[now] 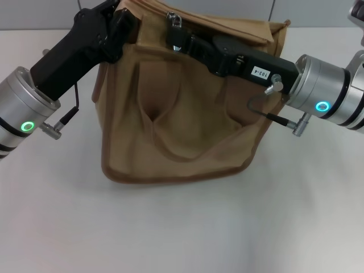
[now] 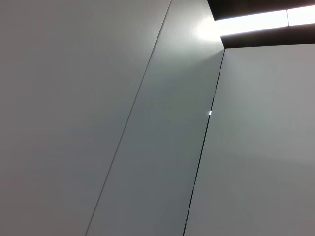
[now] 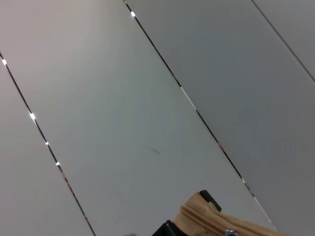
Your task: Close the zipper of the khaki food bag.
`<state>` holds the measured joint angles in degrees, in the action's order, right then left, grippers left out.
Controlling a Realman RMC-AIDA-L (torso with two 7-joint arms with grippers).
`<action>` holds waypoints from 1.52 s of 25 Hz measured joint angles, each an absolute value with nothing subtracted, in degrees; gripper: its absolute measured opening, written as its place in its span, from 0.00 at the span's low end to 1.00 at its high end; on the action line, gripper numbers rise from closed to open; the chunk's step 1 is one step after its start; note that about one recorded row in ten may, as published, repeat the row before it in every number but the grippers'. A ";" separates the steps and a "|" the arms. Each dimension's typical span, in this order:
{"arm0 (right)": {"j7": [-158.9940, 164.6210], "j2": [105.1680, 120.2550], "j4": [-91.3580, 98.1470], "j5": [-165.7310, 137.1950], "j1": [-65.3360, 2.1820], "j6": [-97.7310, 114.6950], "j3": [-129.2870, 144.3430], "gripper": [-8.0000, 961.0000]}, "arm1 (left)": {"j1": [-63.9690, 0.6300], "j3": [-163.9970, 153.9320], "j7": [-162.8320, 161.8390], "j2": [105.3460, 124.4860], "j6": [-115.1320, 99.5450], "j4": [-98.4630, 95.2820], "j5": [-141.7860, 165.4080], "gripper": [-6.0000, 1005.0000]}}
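Along the top panel of the boxy tan canvas food bag [image 1: 182,125] on the white bench [image 1: 182,227], the tan-taped zipper [image 1: 174,21] runs left-right, its silver pull touching the right end effector [image 1: 173,35], grip unclear; the left end effector [image 1: 120,17] steadies the bag's left corner.

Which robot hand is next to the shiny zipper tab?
The right gripper. It reaches across the bag top to the silver pull tab; the left gripper is at the bag's left corner.
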<state>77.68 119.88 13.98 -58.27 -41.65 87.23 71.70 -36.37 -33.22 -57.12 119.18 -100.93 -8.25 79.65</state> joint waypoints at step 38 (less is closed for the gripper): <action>67.68 119.26 18.59 -58.16 -27.96 93.49 64.93 0.16 | -30.61 -26.29 -51.77 118.87 -97.11 -8.66 79.75 0.05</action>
<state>67.68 119.26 18.59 -58.16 -27.96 93.49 64.93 -30.61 -26.29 -51.77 118.87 -97.11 -8.66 79.75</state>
